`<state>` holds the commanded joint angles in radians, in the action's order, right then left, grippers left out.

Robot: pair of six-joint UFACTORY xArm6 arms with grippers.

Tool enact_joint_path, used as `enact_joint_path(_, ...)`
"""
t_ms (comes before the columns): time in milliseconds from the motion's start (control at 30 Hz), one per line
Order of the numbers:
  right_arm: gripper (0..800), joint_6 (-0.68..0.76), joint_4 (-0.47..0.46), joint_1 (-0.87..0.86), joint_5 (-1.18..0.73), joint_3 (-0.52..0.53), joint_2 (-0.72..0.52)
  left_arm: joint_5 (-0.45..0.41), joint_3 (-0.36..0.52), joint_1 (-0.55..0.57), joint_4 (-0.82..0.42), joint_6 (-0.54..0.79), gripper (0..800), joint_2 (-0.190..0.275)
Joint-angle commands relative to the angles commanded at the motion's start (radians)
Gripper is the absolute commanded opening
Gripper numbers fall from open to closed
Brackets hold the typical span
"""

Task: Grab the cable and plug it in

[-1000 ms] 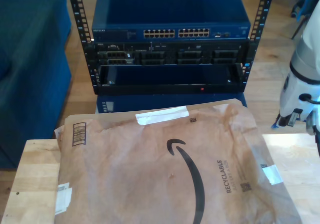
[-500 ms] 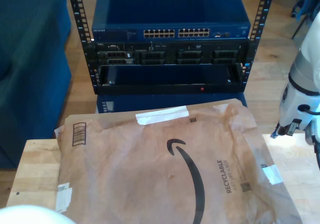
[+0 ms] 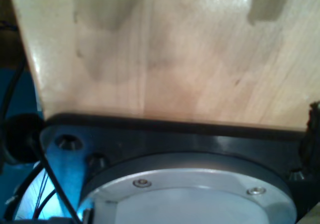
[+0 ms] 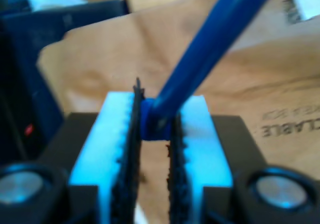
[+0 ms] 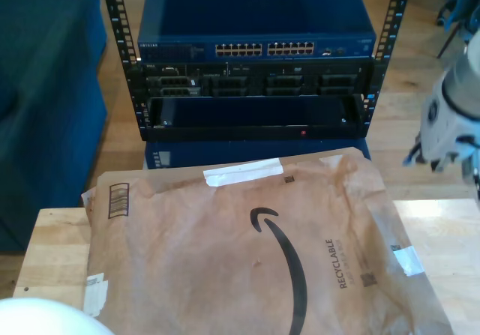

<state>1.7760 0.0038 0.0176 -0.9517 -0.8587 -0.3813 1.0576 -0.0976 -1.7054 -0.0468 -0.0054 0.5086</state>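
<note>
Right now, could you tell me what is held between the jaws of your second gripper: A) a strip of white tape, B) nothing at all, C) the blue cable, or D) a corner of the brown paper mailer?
C: in the second wrist view, my second gripper has its jaws closed on the blue cable, which runs up and away from the pads above the brown paper mailer.

cable blurred and cut off by the frame edge, its plugs unseen, paper mailer cropped
</note>
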Motion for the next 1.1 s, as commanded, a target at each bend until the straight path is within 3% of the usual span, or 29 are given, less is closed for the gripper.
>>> enact_joint_path(267, 0, 0.000, -0.003, -0.014, 0.040, -0.009, 0.075, 0.003, -0.002, -0.002, 0.000, 0.000, 800, -0.002)
enact_joint_path(833, 0, -0.020, -0.009, 0.020, 0.152, 0.029, 0.066, 0.000, -0.002, -0.002, 0.000, 0.000, 800, -0.003)
enact_joint_path(1000, 0, -0.087, -0.103, 0.026, 0.292, 0.052, 0.095, 0.003, -0.002, -0.002, 0.000, 0.000, 800, -0.003)
enact_joint_path(1100, 0, -0.095, -0.103, 0.038, 0.301, 0.031, 0.103, 0.000, -0.002, -0.002, 0.000, 0.000, 800, -0.003)
